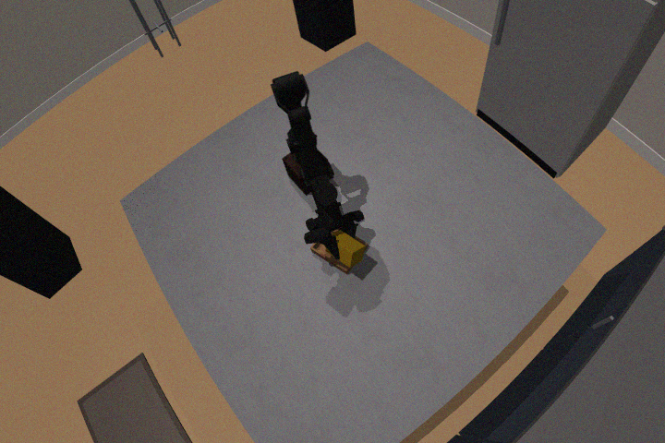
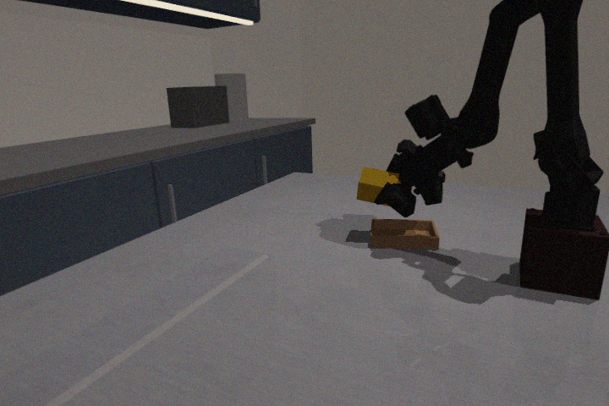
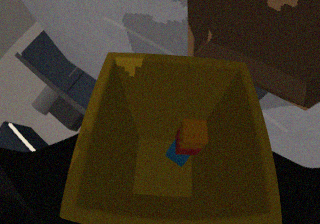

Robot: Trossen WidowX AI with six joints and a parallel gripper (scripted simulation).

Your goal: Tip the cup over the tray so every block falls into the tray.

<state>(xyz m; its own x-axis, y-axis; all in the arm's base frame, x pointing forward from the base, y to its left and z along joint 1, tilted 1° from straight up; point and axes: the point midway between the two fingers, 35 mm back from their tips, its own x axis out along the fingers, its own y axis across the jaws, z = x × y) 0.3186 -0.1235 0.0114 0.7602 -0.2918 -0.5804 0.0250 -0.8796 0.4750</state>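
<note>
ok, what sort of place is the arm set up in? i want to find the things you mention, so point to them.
Looks like a kitchen, or a kitchen-style lab. What shows it: the row of dark blue cabinets with bar handles (image 2: 90, 229), the long grey countertop (image 2: 99, 145) over them, and the tall grey fridge-like unit (image 1: 548, 77).

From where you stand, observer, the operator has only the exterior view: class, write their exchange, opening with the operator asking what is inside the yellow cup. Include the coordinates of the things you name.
Operator: What is inside the yellow cup (image 1: 350, 249) (image 2: 375, 185) (image 3: 170, 96)?
Observer: An orange block (image 3: 194, 133), a red block (image 3: 189, 150) and a blue block (image 3: 177, 155) show in the wrist view.
Operator: How does the cup lie relative to the tray (image 1: 329, 261) (image 2: 403, 241) (image 3: 280, 81) from above?
Observer: In the top view, the cup overlaps the tray's right-hand part in the picture.
</note>
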